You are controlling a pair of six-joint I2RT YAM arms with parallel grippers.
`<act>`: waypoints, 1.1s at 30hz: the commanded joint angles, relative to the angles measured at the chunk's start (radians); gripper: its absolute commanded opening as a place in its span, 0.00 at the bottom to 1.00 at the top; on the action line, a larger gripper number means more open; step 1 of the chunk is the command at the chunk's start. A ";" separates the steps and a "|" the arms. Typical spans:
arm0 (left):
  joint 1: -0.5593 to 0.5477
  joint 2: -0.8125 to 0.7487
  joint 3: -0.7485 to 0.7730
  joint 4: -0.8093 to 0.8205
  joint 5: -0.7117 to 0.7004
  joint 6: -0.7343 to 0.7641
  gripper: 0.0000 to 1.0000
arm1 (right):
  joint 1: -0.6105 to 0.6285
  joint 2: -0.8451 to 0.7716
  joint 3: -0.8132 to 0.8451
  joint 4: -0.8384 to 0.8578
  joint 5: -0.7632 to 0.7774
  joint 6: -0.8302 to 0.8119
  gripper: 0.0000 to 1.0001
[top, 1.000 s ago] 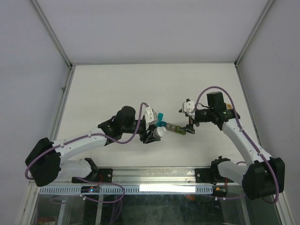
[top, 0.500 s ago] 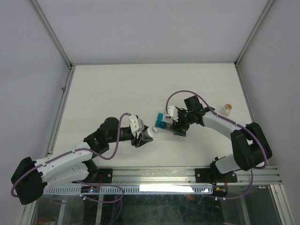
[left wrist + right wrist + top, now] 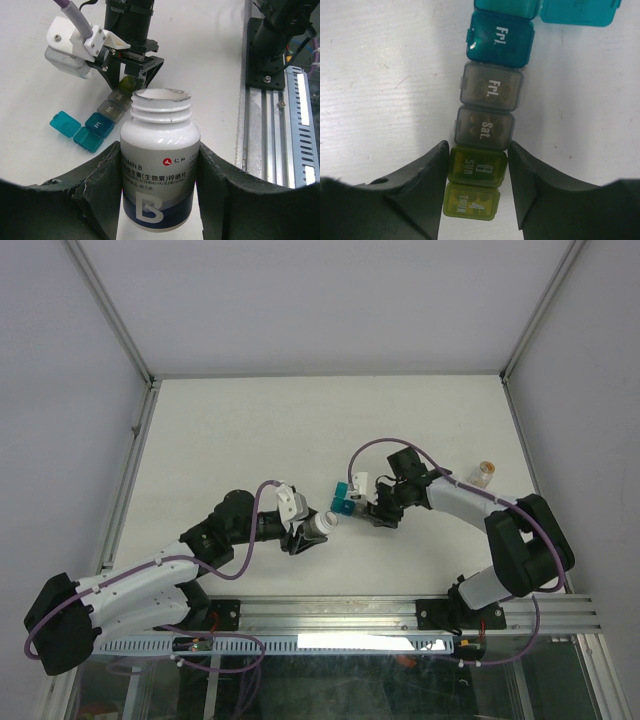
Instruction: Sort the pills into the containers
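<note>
Left pincer grips the open bottle, mouth aimed toward two o'clock, seemingly for pouring. Right pincer clamps the strip at its yellow-green end, steadying it on the bench.

The right wrist view's top edge cuts off the teal end of the translucent strip of small lidded pill compartments, open lid included. In the left wrist view, the white plastic vitamin bottle shows its base just above the frame's bottom edge and partly hides the strip's yellow-green end; we cannot see inside it. From above, the small clear orange-topped object is too small for us to identify.
</note>
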 commanded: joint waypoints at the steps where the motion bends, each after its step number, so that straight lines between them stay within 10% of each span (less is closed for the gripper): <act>1: -0.013 0.001 0.006 0.064 0.051 0.010 0.00 | -0.029 -0.038 0.025 -0.070 -0.016 -0.091 0.49; 21: -0.073 0.263 0.158 -0.026 0.087 0.020 0.00 | -0.255 -0.210 -0.090 -0.392 -0.158 -0.523 0.48; 33: -0.129 0.356 0.251 -0.215 0.039 0.016 0.00 | -0.262 -0.231 0.051 -0.481 -0.247 -0.436 0.79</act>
